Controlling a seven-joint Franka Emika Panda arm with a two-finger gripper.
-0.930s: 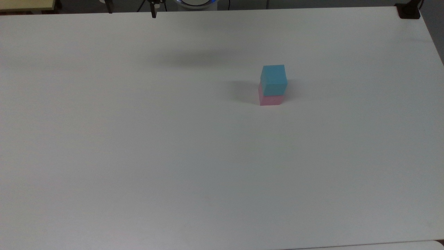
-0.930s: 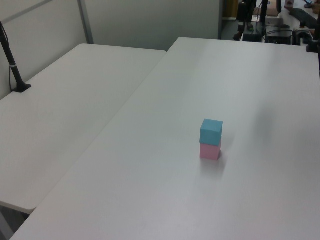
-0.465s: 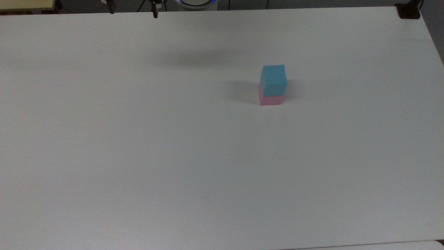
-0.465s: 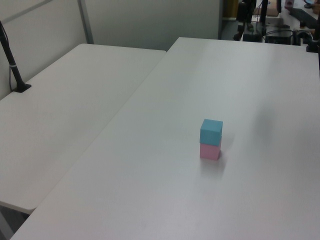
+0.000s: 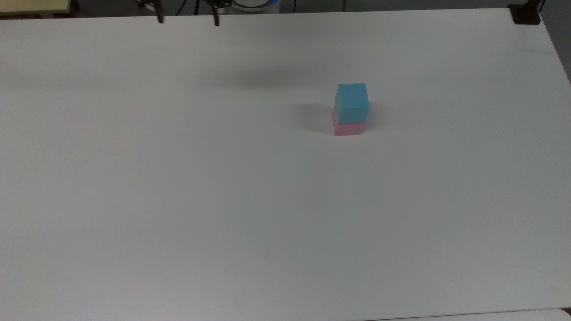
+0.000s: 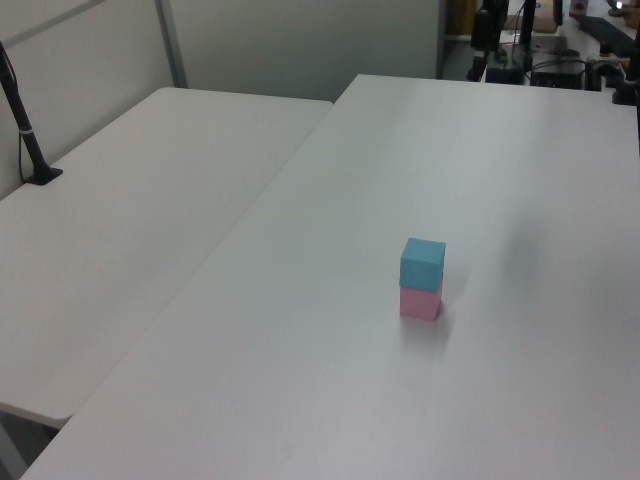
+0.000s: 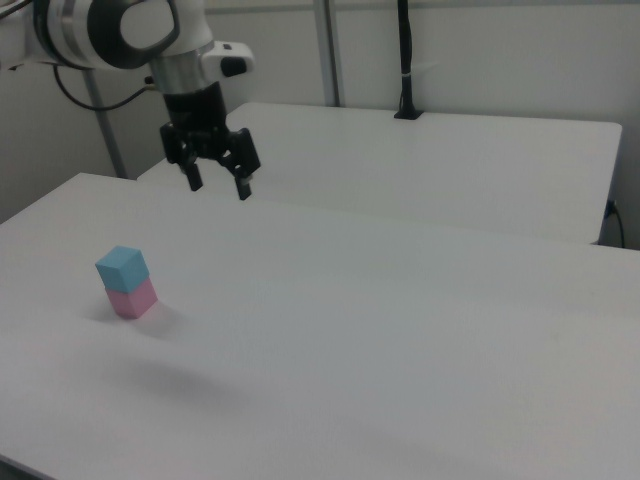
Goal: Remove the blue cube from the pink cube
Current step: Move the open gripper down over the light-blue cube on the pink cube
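A white counter [image 5: 178, 200] carries two stacked cubes. The robot arm [image 7: 110, 30] hangs above it, its jaws [image 7: 217, 184] spread wide and holding nothing. Well apart from the jaws, lower and toward the right view's left, the blue cube [image 7: 122, 266] sits directly atop the pink cube [image 7: 133, 298], faces roughly aligned.

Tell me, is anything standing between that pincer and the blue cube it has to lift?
Nothing visible. The pincer hangs open above the bare white table, off to the right view's right of the blue cube, which sits on the pink cube.
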